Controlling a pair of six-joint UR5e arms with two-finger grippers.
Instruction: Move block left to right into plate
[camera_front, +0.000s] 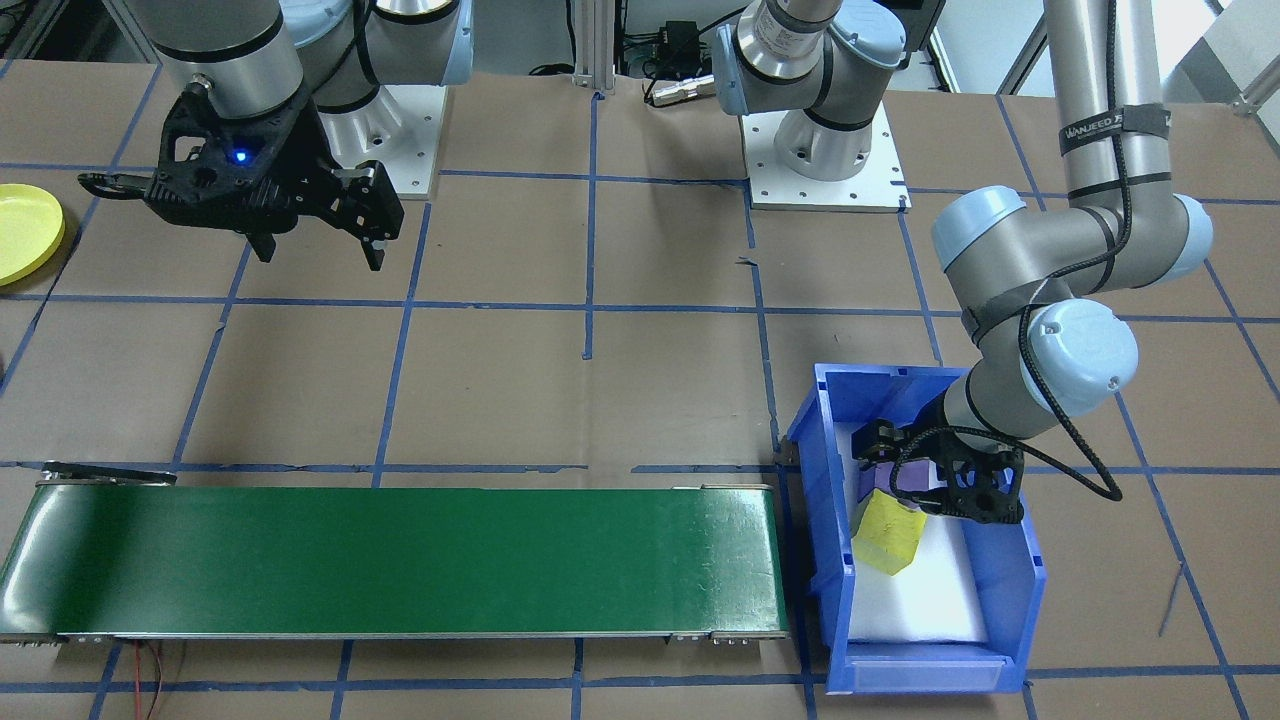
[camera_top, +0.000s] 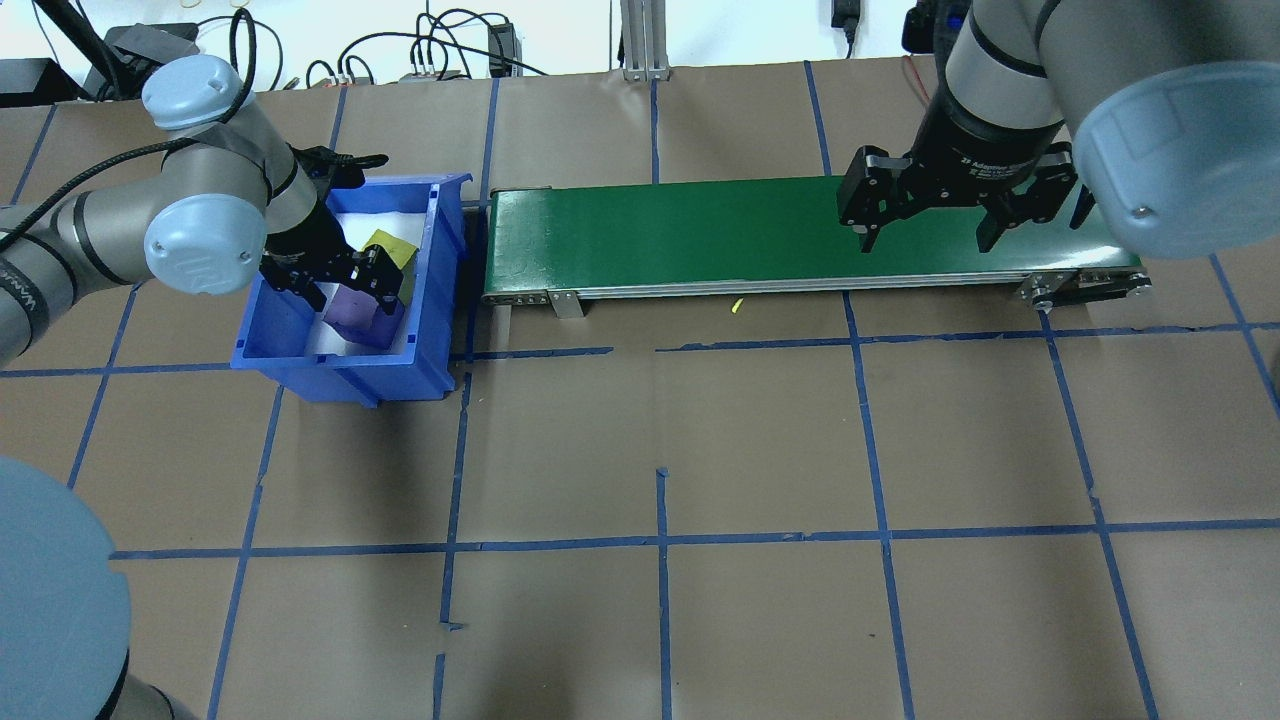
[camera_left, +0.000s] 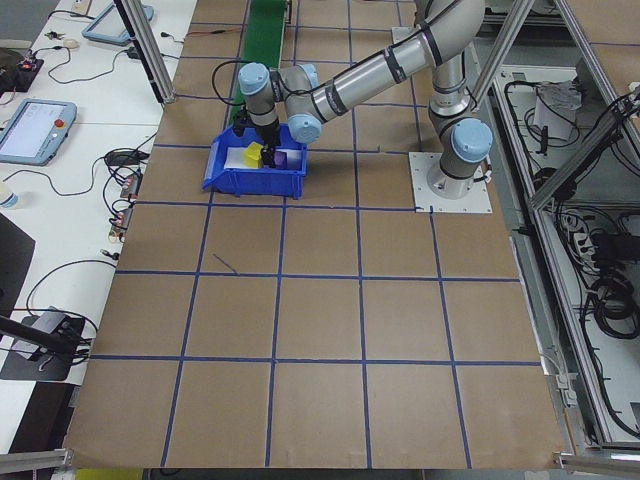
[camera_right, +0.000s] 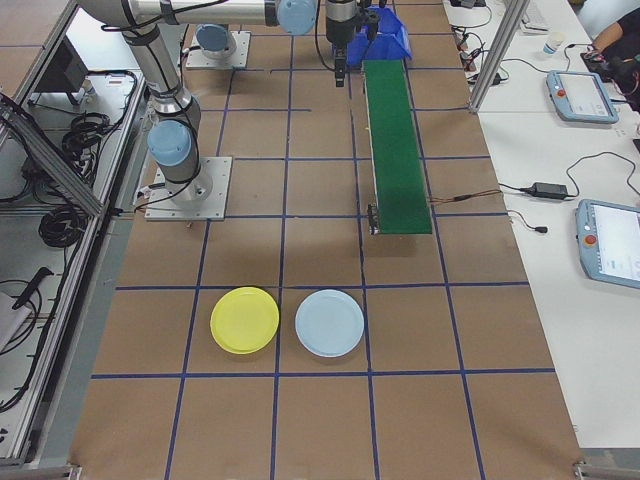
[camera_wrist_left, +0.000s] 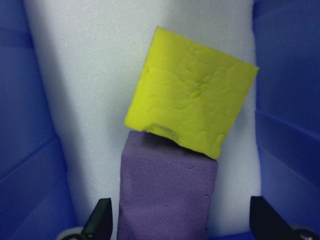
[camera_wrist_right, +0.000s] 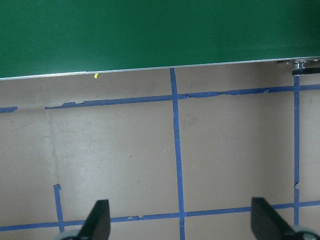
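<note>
Table (camera_top: 760, 440): we see brown board, gridded with blue tape.
Side bench (camera_right: 560, 210): white, with tablets and cables.

Left gripper (camera_front: 905, 490) reaches into blue bin (camera_front: 1020, 560) beside yellow block (camera_front: 888, 530); yellow plate (camera_front: 25, 232) far left

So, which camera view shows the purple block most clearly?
The left wrist view: the purple block fills the lower frame, beside the yellow block. Overhead, exterior front and exterior left show it small inside the blue bin; the other views do not show it.
</note>
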